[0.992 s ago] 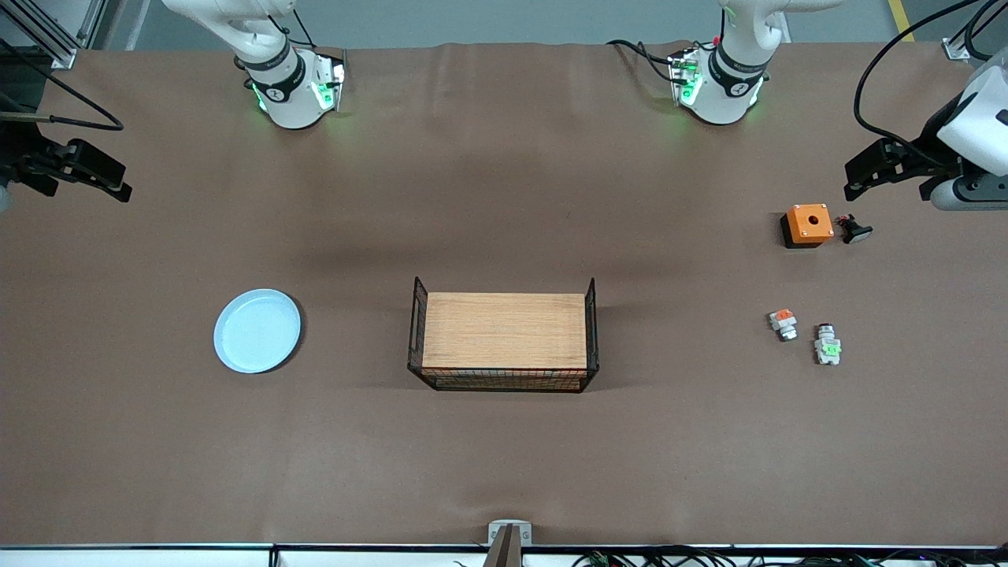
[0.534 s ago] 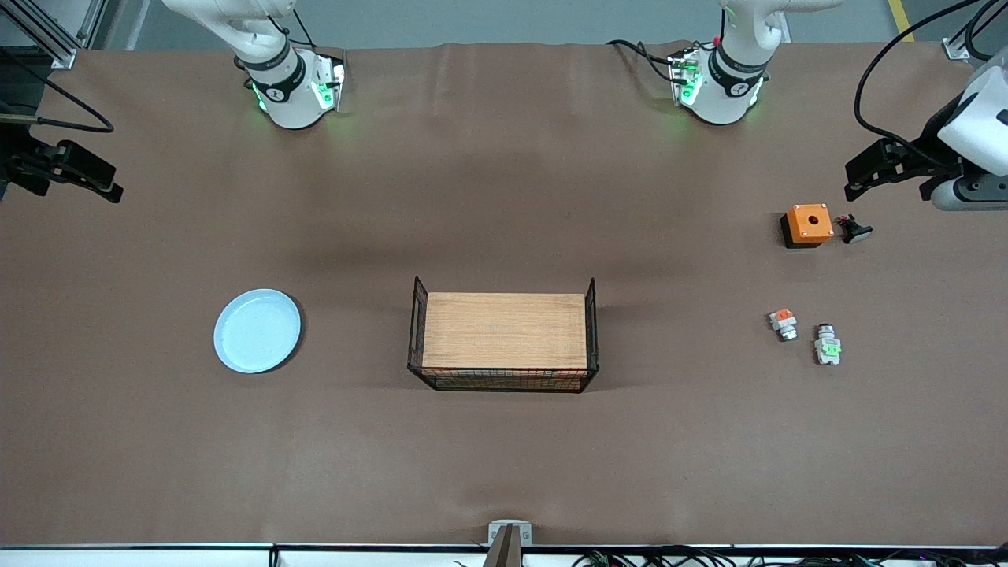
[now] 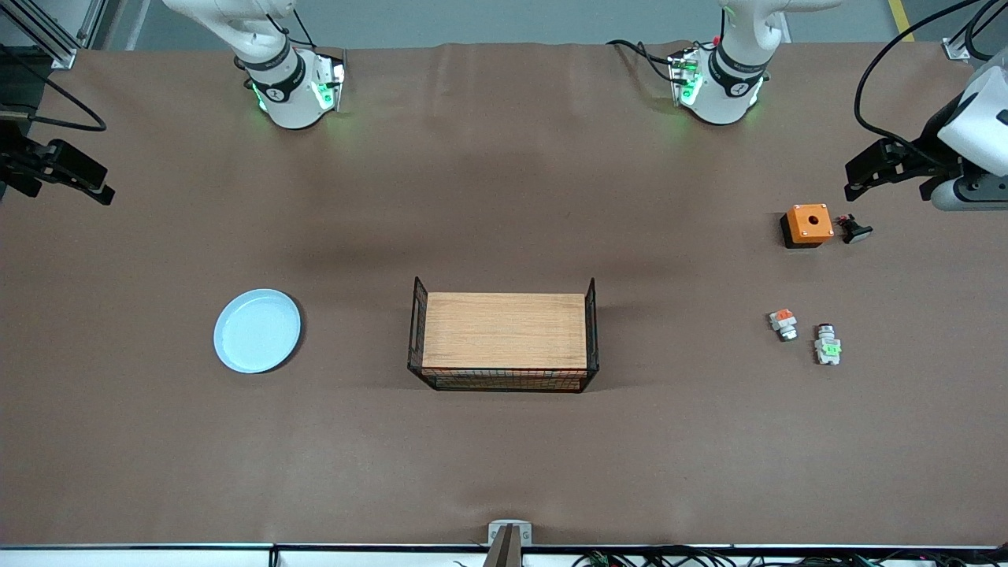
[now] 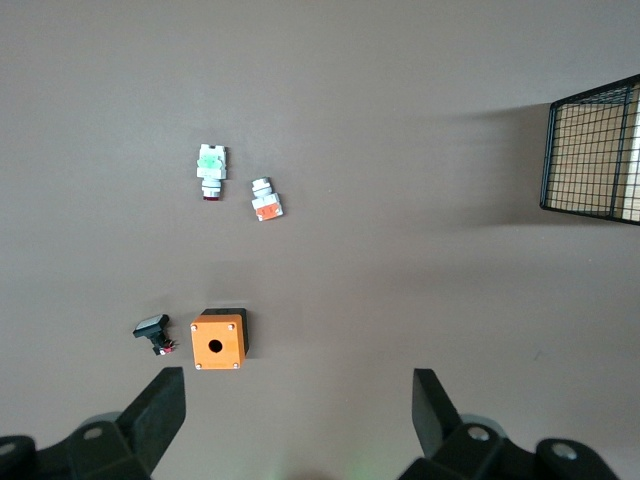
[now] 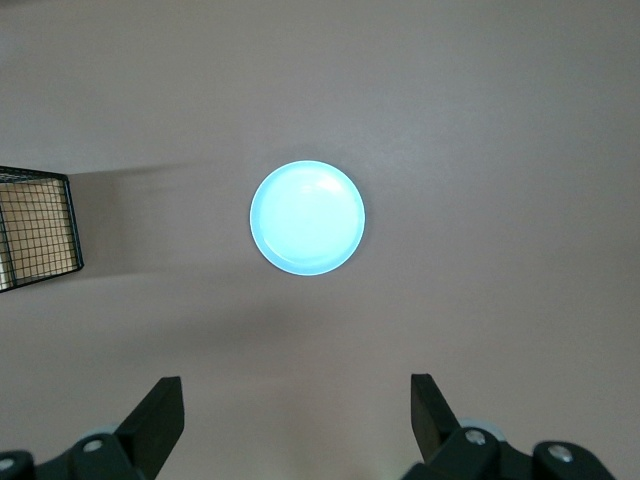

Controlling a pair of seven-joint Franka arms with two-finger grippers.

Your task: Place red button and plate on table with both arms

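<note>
Evidently both things lie on the table (image 3: 504, 472): the plate (image 3: 257, 330) toward the right arm's end, the button (image 3: 827, 345) toward the left arm's. The plate looks stiff and slick, best taken by its rim; the button light, gripped across its body. Right hand (image 5: 290, 420) and left hand (image 4: 300, 415) hang wide open, empty.

Orange box (image 3: 808, 224) beside black button (image 3: 827, 345)

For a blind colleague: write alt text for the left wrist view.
The open left gripper hangs over the brown table. Below lie an orange box, a black button, the red button and an orange-blocked part.
</note>
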